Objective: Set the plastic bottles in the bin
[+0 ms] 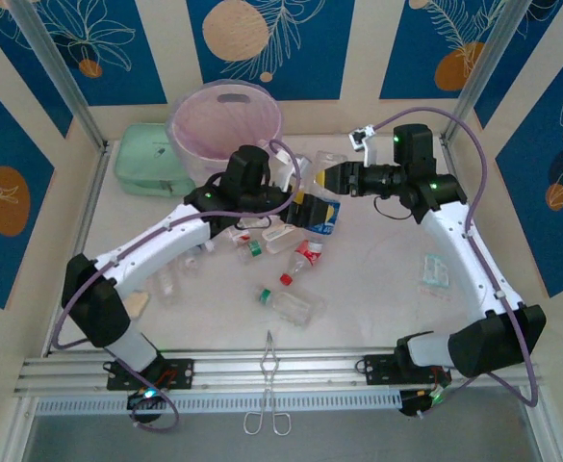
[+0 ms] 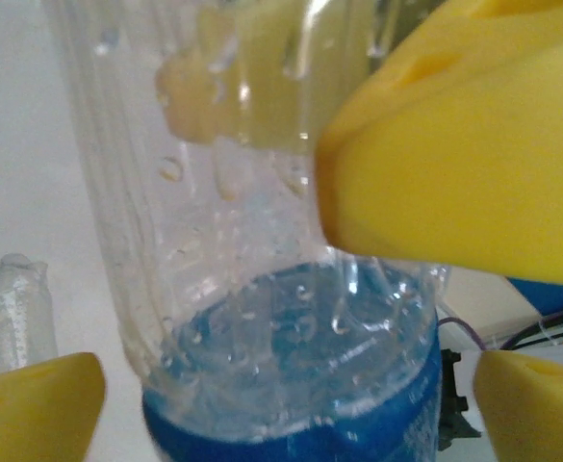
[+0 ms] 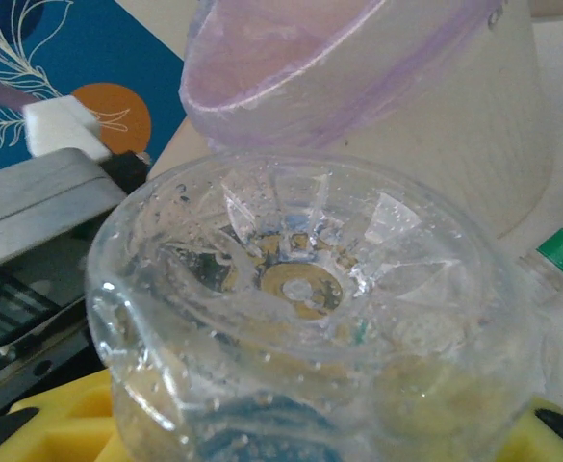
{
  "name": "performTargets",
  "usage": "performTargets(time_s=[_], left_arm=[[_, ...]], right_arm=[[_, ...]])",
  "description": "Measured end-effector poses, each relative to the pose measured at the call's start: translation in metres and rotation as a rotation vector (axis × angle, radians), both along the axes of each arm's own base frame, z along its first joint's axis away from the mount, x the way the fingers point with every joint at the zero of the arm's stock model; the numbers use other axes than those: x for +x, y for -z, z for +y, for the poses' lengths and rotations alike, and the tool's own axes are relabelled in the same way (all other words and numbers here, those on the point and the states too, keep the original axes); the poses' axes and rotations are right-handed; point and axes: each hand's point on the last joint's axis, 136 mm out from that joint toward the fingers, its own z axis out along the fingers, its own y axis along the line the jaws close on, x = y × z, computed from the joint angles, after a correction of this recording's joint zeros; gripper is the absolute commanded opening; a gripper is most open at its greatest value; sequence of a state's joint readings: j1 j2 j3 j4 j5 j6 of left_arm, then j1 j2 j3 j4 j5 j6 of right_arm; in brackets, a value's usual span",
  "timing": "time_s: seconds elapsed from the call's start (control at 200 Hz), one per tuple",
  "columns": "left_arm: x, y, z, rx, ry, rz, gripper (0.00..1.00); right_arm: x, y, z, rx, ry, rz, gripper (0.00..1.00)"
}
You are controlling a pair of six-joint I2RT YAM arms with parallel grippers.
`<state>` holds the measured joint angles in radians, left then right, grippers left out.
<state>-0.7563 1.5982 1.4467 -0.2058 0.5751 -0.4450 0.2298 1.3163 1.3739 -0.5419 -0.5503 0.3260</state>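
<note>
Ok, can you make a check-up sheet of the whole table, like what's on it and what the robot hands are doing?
Surface: white table, bare patches look clean.
Job's things: bin with pinkish liner at the far side; loose bottles lying mid-table; one blue-labelled bottle held near the bin.
Clutter: mint-green case, tongs, sponge block.
Grippers: right gripper jaws shut on the blue-labelled bottle; left gripper jaws open, facing the same bottle.
Cables: lilac cables loop along both arms.
Surroundings: blue leaf-print panels, metal frame.
</note>
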Motion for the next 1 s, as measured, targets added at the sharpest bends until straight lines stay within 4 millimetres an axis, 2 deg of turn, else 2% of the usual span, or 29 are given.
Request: performTargets(time_s=[0.135,0.27,0.355,0.455,0.53,0.64,0.715,0.82,0.885,1.001], left_arm=[[0.004,0.003,-0.005,-0.014,-0.004,0.021,0.63],[0.004,0.002,-0.006,-0.016,-0.003,0.02,0.55],[0.004,0.002,-0.006,-0.013,-0.005,0.019,0.54],[0.006,0.004,-0.004,-0.006,-0.015,0.022,0.54],[0.011,0.005,0.0,-0.001,-0.031,0.026,0.54],[0.021,0.001,0.007,0.007,-0.058,0.032,0.51],[0.036,-0.01,0.016,0.006,-0.091,0.02,0.49],[0.061,-0.042,0.029,-0.007,-0.142,-0.033,0.49],[0.075,-0.067,0.038,-0.013,-0.173,-0.084,0.49],[0.096,-0.106,0.061,-0.014,-0.238,-0.177,0.44]], right_arm=[[0.003,0.005,0.001,0.012,0.008,0.008,0.44],[0.005,0.006,0.0,0.013,0.015,0.015,0.56],[0.005,0.007,0.0,0.011,0.017,0.018,0.74],[0.004,0.01,-0.002,0.002,0.029,0.034,0.88],[0.005,0.013,-0.007,-0.01,0.046,0.044,0.96],[0.005,0.009,-0.024,-0.014,0.111,0.036,1.0],[0.0,0.004,-0.04,-0.01,0.171,0.023,0.99],[-0.006,0.004,-0.062,-0.008,0.257,0.02,0.99],[-0.009,0.014,-0.073,-0.015,0.309,0.043,0.99],[-0.01,0.043,-0.088,-0.03,0.381,0.132,1.0]])
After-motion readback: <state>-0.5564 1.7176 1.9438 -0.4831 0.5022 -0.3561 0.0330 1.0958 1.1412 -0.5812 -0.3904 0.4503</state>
